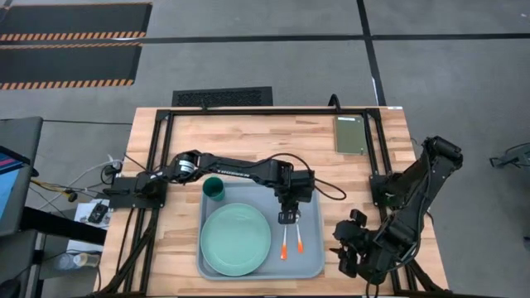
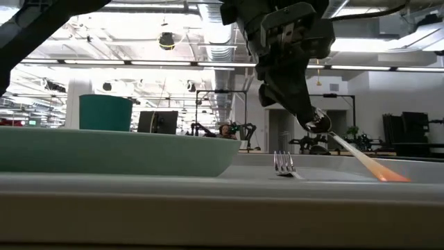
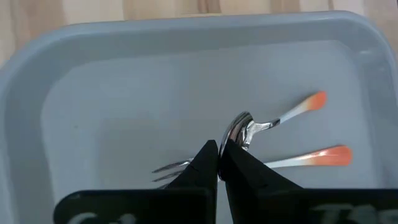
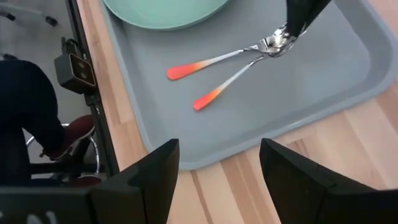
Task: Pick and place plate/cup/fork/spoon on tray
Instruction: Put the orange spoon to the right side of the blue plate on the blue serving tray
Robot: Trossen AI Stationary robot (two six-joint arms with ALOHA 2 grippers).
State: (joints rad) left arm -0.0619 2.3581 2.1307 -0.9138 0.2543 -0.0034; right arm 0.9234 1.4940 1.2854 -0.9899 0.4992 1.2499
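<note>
Pale wood table (image 1: 248, 132), grey tray (image 1: 310, 261), left tool (image 1: 286, 217) pinching spoon (image 3: 249, 127), right tool (image 4: 214, 165) open

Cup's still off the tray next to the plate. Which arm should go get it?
Left. Its hand, shut on the spoon, is over the tray, with the cup close by. The right hand is open beyond the tray's opposite side, farther off.

Even, bright overhead light fills every view, and shadows on the desk (image 1: 248, 132) are soft and faint. In the low view, ceiling strip lights (image 2: 173, 66) glare in the bright room, and the near tray (image 2: 208, 191) rim is blurred. The spoon (image 3: 245, 127) bowl glints.
</note>
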